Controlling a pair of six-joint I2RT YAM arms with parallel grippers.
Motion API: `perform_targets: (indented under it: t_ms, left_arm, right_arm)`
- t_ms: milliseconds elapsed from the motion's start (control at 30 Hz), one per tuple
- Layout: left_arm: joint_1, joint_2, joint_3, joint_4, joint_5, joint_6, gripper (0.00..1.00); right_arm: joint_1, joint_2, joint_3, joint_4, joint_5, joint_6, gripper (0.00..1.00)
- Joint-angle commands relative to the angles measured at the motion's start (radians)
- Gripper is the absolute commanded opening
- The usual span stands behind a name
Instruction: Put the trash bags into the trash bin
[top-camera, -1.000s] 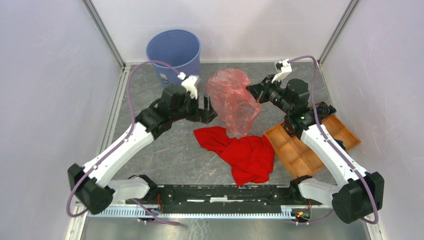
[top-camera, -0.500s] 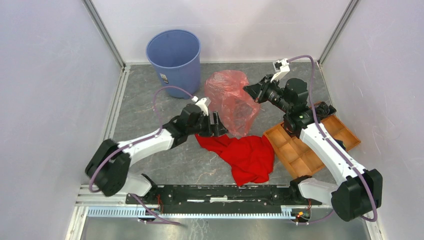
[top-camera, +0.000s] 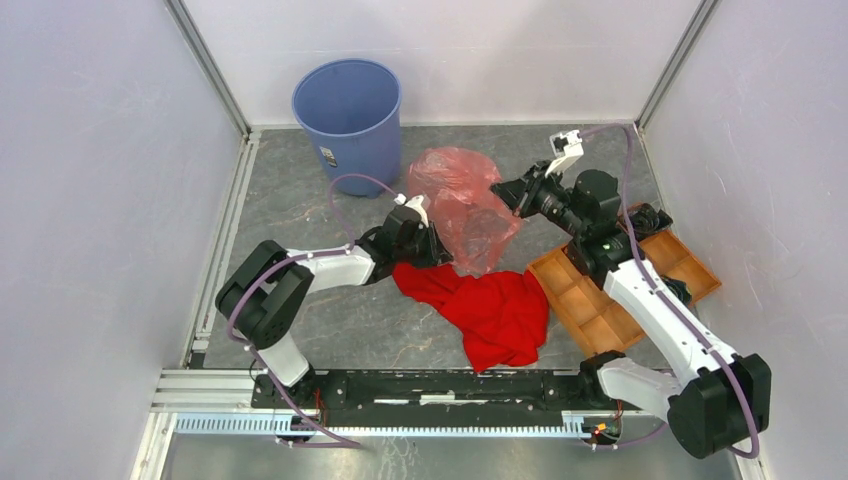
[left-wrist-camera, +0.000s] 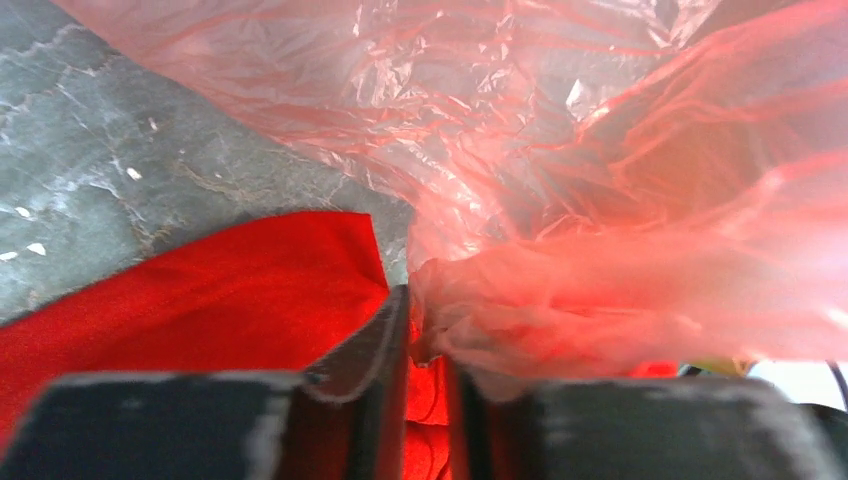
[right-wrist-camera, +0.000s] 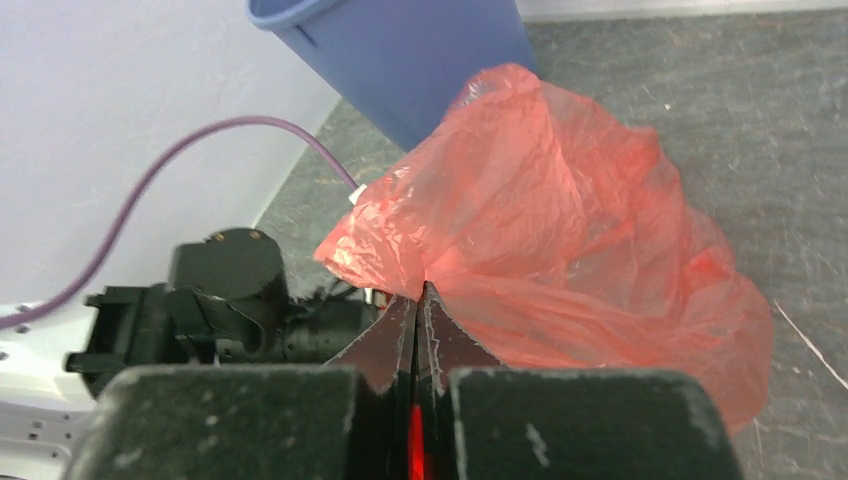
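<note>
Trash bag (top-camera: 462, 205) between left hand (top-camera: 438, 252), right hand (top-camera: 497, 190)

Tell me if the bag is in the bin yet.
Out. The bag sits puffed up beside the bin, none of it past the rim. The left claw and right claw pinch it.

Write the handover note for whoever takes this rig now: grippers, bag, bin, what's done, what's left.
The right gripper is shut on a fold of the trash bag.
The left gripper has its jaws nearly together at the bag's lower edge, over the red cloth. Whether it has pinched the film is unclear.
The trash bin stands upright at the far left, and the bag is outside it.
Done: one grip is on the bag.
Left: confirm the left grip, carry the bag to the bin, and drop it in.
</note>
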Motion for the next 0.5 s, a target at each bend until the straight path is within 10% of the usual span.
perform_targets:
  t_ms: [0, 233, 467]
  left_arm:
    - [0.015, -0.029, 0.018, -0.009, -0.086, 0.012, 0.13]
    - [0.081, -0.097, 0.112, -0.152, -0.154, 0.054, 0.02]
    - [0.151, -0.061, 0.788, -0.543, -0.16, 0.149, 0.02]
  right_arm:
    - [-0.004, -0.035, -0.053, -0.024, 0.04, -0.041, 0.0]
    - [-0.017, 0.013, -0.113, -0.039, 0.226, -0.116, 0.0]
    - [-0.106, 0.141, 0.352, -0.229, 0.196, -0.216, 0.0]
